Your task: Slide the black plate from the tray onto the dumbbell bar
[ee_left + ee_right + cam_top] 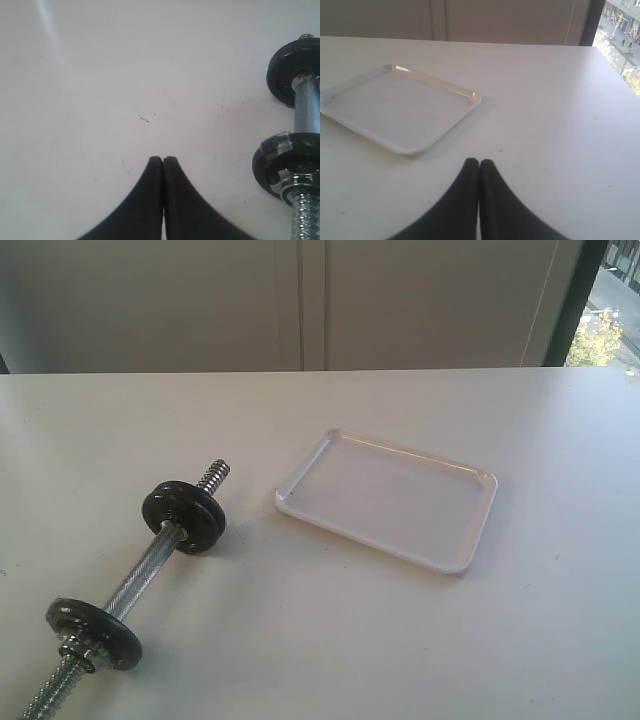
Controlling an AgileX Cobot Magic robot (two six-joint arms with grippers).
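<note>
Bar (pixel 140 575) carrying black discs (pixel 183 516) lies on table (pixel 330 640), apart from tray (pixel 390 498); left gripper (pixel 163 159) and right gripper (pixel 479 161) both clenched, grasping nothing.

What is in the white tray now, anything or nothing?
Empty. The tray shows a wholly bare white floor in the exterior and right wrist views.

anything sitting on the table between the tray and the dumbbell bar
Nothing visible. The stretch of table between the tray and the dumbbell bar is bare, and the threaded end nearest the tray has nothing in front of it. The tray itself holds no plate; black discs already sit on the bar.
</note>
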